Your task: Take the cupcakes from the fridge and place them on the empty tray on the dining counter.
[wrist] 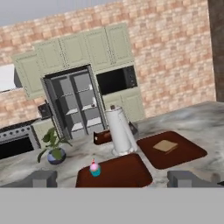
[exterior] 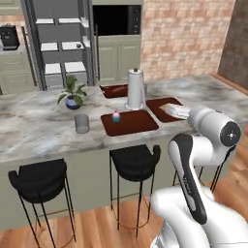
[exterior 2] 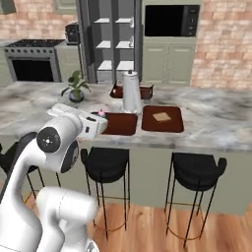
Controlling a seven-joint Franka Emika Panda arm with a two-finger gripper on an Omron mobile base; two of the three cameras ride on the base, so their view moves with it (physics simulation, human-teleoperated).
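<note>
Landmark: we place everything against the paper-towel roll standing upright on the dining counter.
Far left, behind: the fridge stands open across the room, left of the roll and well beyond it; we see white shelves, and cannot tell whether more cupcakes sit on them.
Left of the roll: a potted plant and, nearer us, a grey cup.
Cupcake: one cupcake with a teal wrapper and pink frosting sits on the empty tray, just in front of the roll and slightly left of it, near the tray's left end.
Cupcake axis: it stands upright, frosting up, its long axis vertical; being round, it has no side that matters for a grasp.
Tray axis: the tray's long side runs along the counter, left to right.
Right of the roll: a second tray bears a tan piece of food; a third tray lies behind the roll.
Gripper: the gripper hangs in front of the roll, above the near edge of the counter, jaws spread wide and holding nothing.
Step in hand: we judge the placing done and a retreat due.
Doing it well: we would lift clear first, jaws wide, so neither the cupcake nor the roll gets clipped.
</note>
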